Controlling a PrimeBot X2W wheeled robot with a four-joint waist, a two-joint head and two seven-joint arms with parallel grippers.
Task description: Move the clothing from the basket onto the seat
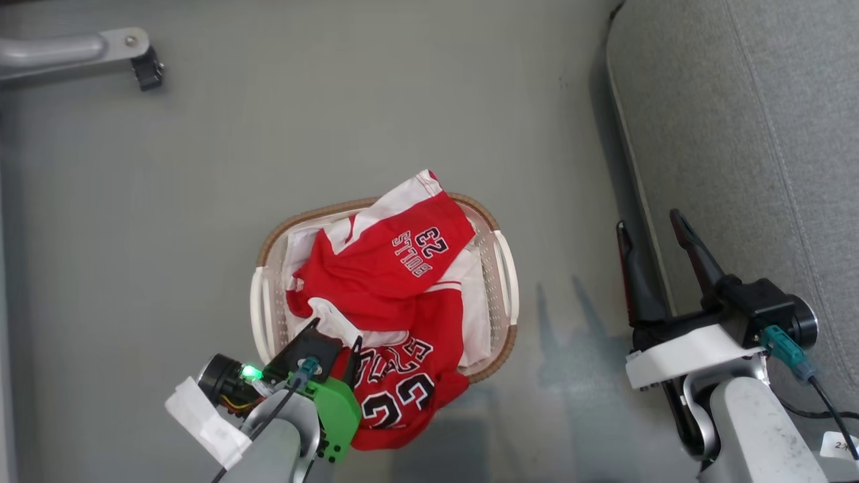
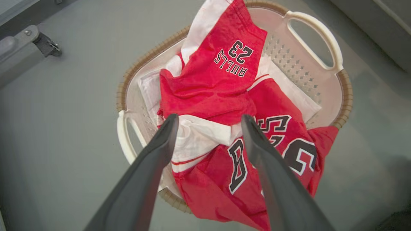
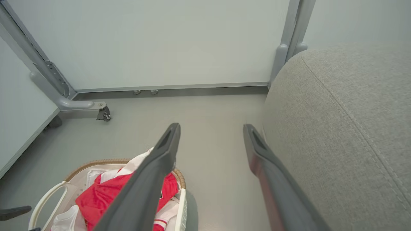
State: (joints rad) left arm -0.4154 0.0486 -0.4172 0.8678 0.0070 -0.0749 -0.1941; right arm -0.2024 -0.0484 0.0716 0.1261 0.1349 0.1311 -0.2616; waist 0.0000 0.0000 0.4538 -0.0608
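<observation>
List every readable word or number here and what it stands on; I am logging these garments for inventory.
"BULLS 23": small black-and-white print on the upper red garment in the basket.
"23": large, on the lower red jersey; the letters above it are folded, and only "B" and "S" are clear.
White tag at the head view's lower right edge: too small to read.

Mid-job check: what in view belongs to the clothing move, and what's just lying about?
Job: clothing; basket; seat; left gripper, open, aimed at the clothing.
Lying about: castor on the floor.
</observation>
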